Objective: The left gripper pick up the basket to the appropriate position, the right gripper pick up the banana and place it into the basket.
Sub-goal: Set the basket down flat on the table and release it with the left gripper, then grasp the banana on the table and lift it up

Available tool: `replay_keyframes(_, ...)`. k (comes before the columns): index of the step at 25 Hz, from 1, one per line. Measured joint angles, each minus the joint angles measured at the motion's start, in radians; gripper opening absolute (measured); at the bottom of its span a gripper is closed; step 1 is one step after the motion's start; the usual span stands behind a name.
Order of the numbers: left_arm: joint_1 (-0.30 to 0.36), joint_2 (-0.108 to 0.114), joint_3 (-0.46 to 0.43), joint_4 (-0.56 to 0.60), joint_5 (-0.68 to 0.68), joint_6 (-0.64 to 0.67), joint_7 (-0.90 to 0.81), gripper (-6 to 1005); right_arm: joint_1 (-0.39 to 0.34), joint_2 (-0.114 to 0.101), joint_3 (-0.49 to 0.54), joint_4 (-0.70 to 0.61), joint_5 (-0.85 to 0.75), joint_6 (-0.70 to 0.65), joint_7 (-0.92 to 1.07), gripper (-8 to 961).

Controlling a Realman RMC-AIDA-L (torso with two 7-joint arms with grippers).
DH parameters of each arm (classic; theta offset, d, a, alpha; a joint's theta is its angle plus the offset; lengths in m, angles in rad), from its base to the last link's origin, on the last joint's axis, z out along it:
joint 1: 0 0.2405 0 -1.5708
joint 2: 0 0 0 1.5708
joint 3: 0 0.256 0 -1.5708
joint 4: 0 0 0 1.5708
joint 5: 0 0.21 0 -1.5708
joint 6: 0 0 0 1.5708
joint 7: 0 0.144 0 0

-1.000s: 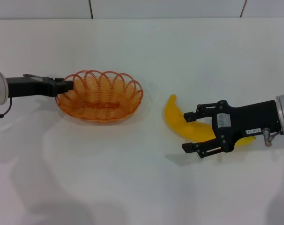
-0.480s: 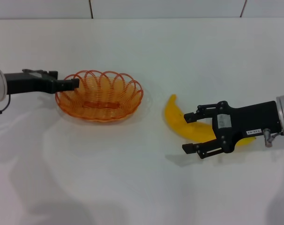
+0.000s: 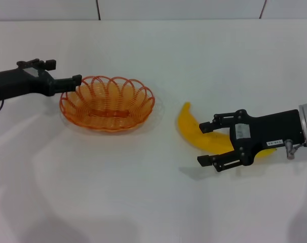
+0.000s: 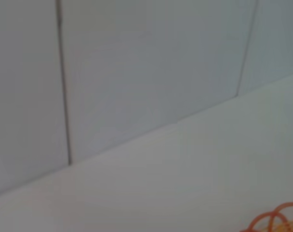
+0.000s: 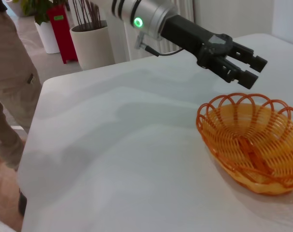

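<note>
The orange wire basket (image 3: 108, 104) stands on the white table at the left; it also shows in the right wrist view (image 5: 253, 140), and a bit of its rim shows in the left wrist view (image 4: 277, 220). My left gripper (image 3: 67, 73) is open and empty, just above and outside the basket's left rim, also seen in the right wrist view (image 5: 256, 71). The yellow banana (image 3: 191, 132) lies on the table at the right. My right gripper (image 3: 206, 143) is open, with one finger on each side of the banana's middle.
A tiled wall (image 3: 143, 9) runs along the table's far edge. In the right wrist view, a person (image 5: 6, 87) stands beside the table's edge and potted plants (image 5: 91, 34) stand on the floor beyond it.
My left gripper has risen and drawn back from the basket's left rim, which it touched before. The basket has not moved. The right gripper and banana have not moved.
</note>
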Motion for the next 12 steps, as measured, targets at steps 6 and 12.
replay_keyframes(6,0.105,0.003,0.139,0.002,-0.239,0.001,0.201,915,-0.002,0.000,0.003,0.000,0.000,0.001,0.000,851)
replay_keyframes(12,0.186,0.003,0.196,0.019,-0.266,0.009,0.276,913,-0.005,0.003,0.007,0.000,0.006,0.001,-0.006,850)
